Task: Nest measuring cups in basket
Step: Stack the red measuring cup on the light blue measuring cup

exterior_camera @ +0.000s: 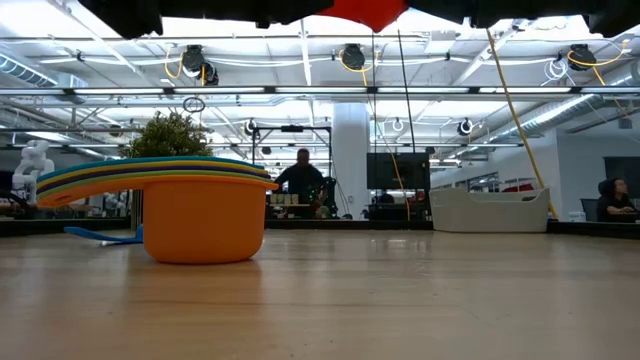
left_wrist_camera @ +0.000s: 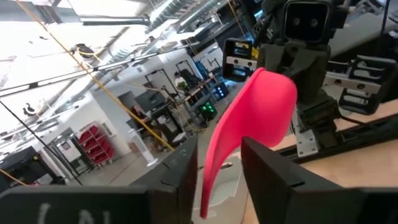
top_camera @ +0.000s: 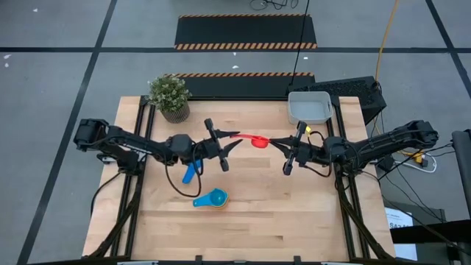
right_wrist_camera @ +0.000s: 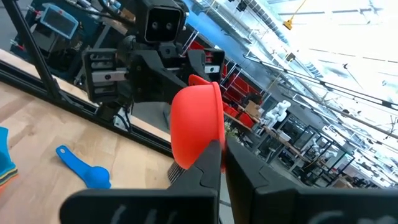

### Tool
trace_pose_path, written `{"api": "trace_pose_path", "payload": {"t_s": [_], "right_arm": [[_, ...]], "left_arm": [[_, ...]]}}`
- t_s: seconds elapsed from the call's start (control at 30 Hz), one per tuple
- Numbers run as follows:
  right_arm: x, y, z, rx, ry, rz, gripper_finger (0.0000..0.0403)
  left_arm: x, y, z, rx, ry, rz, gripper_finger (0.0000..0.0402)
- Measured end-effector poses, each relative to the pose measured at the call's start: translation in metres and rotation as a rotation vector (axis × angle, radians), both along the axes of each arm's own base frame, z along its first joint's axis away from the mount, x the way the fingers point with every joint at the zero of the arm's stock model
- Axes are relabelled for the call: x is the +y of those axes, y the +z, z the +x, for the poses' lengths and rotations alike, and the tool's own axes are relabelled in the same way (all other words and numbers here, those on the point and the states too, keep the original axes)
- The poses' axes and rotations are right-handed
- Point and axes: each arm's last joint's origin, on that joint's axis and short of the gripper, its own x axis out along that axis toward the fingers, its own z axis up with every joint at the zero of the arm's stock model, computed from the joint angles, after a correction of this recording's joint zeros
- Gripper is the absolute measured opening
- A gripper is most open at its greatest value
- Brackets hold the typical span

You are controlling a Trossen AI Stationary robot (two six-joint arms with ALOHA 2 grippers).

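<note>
While the red measuring cup (top_camera: 259, 140) is held in the air above the middle of the table (top_camera: 294, 221), it is between the two grippers: its handle is between the partly open fingers of the left gripper (top_camera: 234, 138), and its bowl rim is pinched by the right gripper (top_camera: 277, 141). A nested stack of cups (top_camera: 215, 197), light blue on top and orange at the bottom, is seen near the front. One dark blue cup (top_camera: 190, 174) lies beneath the left arm. The basket (top_camera: 309, 107) is placed at the far right corner, across from the potted plant (top_camera: 169, 96)
</note>
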Motion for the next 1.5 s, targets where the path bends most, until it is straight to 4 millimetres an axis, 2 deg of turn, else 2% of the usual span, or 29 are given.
{"api": "trace_pose_path", "payload": {"t_s": [0.2, 0.37, 0.67, 1.13, 1.5], "right_arm": [[0.000, -0.001, 0.000, 0.010, -0.002, -0.005, 0.0000], [0.000, -0.001, -0.002, 0.016, -0.002, -0.004, 0.0000], [-0.001, 0.000, -0.004, 0.023, 0.001, 0.017, 0.0000], [-0.001, 0.001, -0.006, 0.021, 0.006, 0.032, 0.0000], [-0.001, 0.001, -0.006, 0.019, 0.009, 0.046, 0.0000]], "left_arm": [[-0.009, 0.002, -0.003, 0.025, -0.001, 0.024, 0.0178], [-0.012, 0.002, -0.004, 0.036, 0.047, 0.038, 0.0185], [-0.013, 0.003, -0.007, 0.051, 0.037, 0.027, 0.0152], [-0.012, 0.001, -0.013, 0.065, 0.018, 0.012, 0.0141], [-0.010, 0.002, -0.013, 0.063, 0.024, 0.019, 0.0058]]}}
